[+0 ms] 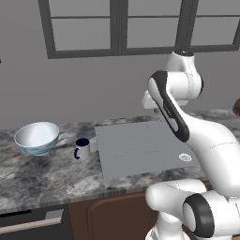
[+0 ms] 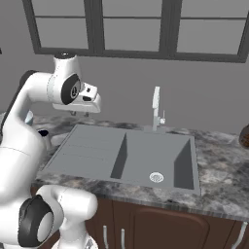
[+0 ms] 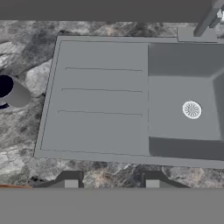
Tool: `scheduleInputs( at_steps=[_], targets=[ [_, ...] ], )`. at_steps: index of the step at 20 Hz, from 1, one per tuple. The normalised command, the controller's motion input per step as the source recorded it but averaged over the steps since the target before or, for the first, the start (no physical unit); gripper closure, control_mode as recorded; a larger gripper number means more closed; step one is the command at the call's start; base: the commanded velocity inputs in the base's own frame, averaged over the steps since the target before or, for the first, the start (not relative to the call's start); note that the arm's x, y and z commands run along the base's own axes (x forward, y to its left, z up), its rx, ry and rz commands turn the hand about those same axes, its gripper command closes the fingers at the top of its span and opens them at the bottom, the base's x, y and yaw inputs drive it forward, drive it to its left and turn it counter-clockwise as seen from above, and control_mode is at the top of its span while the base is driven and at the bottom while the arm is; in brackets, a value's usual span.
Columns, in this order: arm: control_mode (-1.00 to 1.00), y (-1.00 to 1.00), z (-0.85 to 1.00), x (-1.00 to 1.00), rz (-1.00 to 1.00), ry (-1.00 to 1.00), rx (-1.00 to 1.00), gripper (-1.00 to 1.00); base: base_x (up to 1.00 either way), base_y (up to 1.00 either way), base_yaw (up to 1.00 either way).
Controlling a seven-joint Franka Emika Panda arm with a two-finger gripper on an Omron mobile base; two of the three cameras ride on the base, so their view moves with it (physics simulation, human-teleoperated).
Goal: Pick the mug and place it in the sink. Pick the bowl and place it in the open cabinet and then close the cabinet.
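Observation:
The small white mug [image 1: 82, 149] with its dark navy inside stands on the marble counter, just left of the sink's ribbed drainboard [image 1: 136, 145]. In the hand view the mug [image 3: 11, 91] sits at the left edge. The large white bowl [image 1: 37, 137] with its blue-green outer side rests further left. My gripper [image 3: 110, 180] hangs open and empty above the drainboard's near edge [image 3: 100, 96], well clear of the mug; it shows below the white hand [image 2: 80, 113]. The basin [image 2: 155, 160] has a round drain and a chrome tap [image 2: 156, 109]. The dark brown cabinet is under the counter.
Reddish-brown cupboard fronts [image 2: 160, 228] run under the counter, with a dark appliance front [image 1: 33, 225] at lower left. A grey wall and a window [image 1: 122, 23] stand behind the counter. A brown object [image 2: 244, 133] peeks in at the right edge.

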Motion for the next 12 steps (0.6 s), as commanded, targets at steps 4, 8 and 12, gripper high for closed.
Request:
scheduleInputs(
  at_steps=[4,8,12],
  targets=[
    [-1.00,0.20,-0.01,-0.14,0.00,0.00,0.06,-1.00,0.00,0.00,0.00],
    [-1.00,0.45,-0.07,-0.31,-0.08,0.00,0.01,-1.00,0.00,0.00,0.00],
    [-1.00,0.61,-0.13,-0.13,-0.16,0.00,0.00,-1.00,0.00,0.00,0.00]
  ],
)
